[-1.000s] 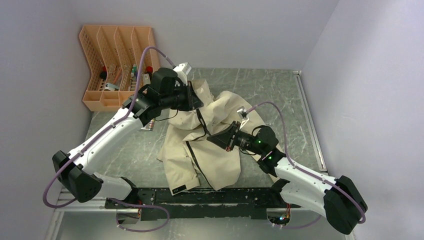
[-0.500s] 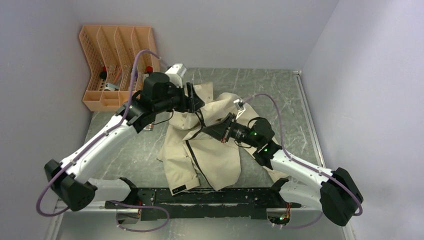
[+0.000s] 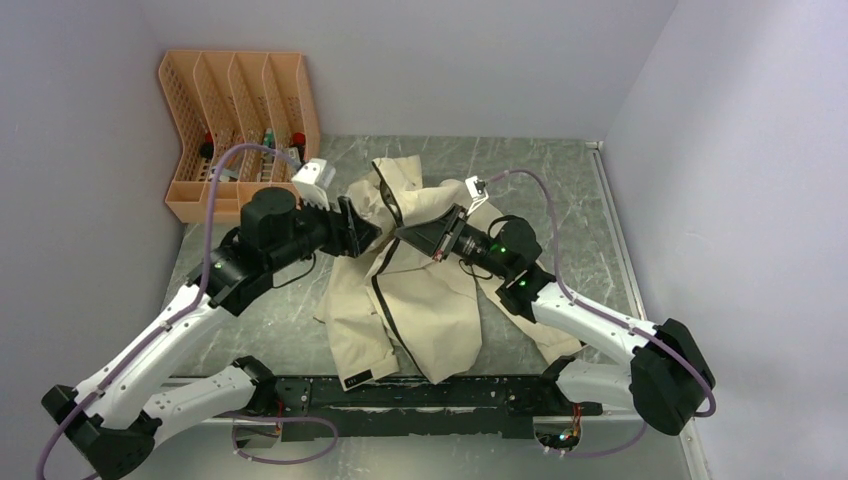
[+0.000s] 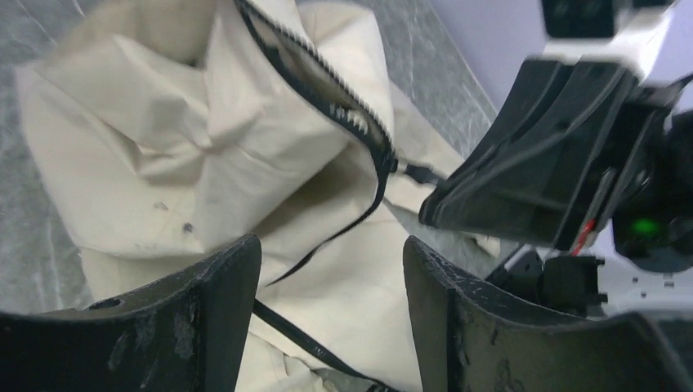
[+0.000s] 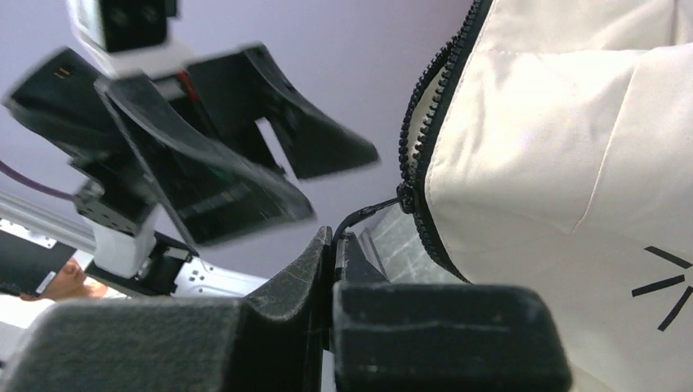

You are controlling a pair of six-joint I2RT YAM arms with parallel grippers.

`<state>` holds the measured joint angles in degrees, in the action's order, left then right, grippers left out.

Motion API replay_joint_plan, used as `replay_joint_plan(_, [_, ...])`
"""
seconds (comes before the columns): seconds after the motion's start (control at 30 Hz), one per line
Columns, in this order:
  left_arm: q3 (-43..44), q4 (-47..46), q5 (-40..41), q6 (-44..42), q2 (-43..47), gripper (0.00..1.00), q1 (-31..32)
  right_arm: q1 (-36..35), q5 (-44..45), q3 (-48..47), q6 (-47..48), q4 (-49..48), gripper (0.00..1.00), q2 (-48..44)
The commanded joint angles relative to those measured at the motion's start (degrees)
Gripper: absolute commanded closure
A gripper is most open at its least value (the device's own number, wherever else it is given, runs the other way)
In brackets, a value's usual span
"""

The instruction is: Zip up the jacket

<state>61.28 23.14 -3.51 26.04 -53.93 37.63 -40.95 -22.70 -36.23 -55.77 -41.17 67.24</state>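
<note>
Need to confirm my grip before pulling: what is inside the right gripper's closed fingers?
A thin dark zipper pull runs from the slider of the beige fabric jacket into the shut right gripper. Its pinched end is hidden in the pinch.

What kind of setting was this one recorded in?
Likely a robot lab test cell: plain lilac walls box in a grey marbled table, an orange mesh rack sits in its far-left corner, and a beige jacket is on it.
</note>
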Motion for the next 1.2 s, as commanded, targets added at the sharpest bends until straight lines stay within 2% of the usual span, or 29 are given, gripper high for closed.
replay_joint_plan(0.0, [-4.59,-5.00,-7.99,-1.85,-0.32,0.32,-0.37,-0.22,3.01,-3.42,-1.97,-2.33,1.00,-1.35])
replay_joint_plan(0.17, [-8.00,-12.06,-12.91,-3.08,-3.04,0.31,-0.28,-0.24,3.21,-3.93,-3.58,-3.64,1.00,-1.27])
replay_joint_plan(0.43, [-10.32,-22.55,-13.80,-3.89,-7.17,0.26,-0.19,-0.26,2.39,-3.86,-4.19,-4.78,1.00,-1.54])
replay_joint_plan(0.63, [-13.54,-31.09,-13.40,-2.39,-10.01,0.29,-0.10,-0.26,2.74,-3.92,-6.30,-5.92,1.00,-1.72])
replay_joint_plan(0.77, [-13.70,-32.27,-15.15,-2.22,-11.59,0.45,0.47,-0.22,4.75,-5.27,-6.86,-5.25,1.00,-1.78])
replay_joint_plan(0.93, [-13.79,-30.94,-14.77,-2.56,-11.79,0.78,2.30,-0.23,8.21,-8.93,-5.65,-5.00,1.00,-0.67])
replay_joint_plan(1.0, [-13.92,-30.18,-14.16,-3.31,-11.48,0.88,3.64,-0.13,9.07,-11.35,-4.72,-4.45,1.00,0.51])
replay_joint_plan(1.03, [-13.72,-29.34,-13.40,-3.85,-11.38,0.91,4.69,0.04,9.44,-12.35,-4.25,-4.59,1.00,1.12])
replay_joint_plan(1.17, [-13.08,-25.82,-9.95,-5.37,-12.08,0.92,9.14,0.30,12.33,-16.01,-1.20,-5.53,1.00,3.62])
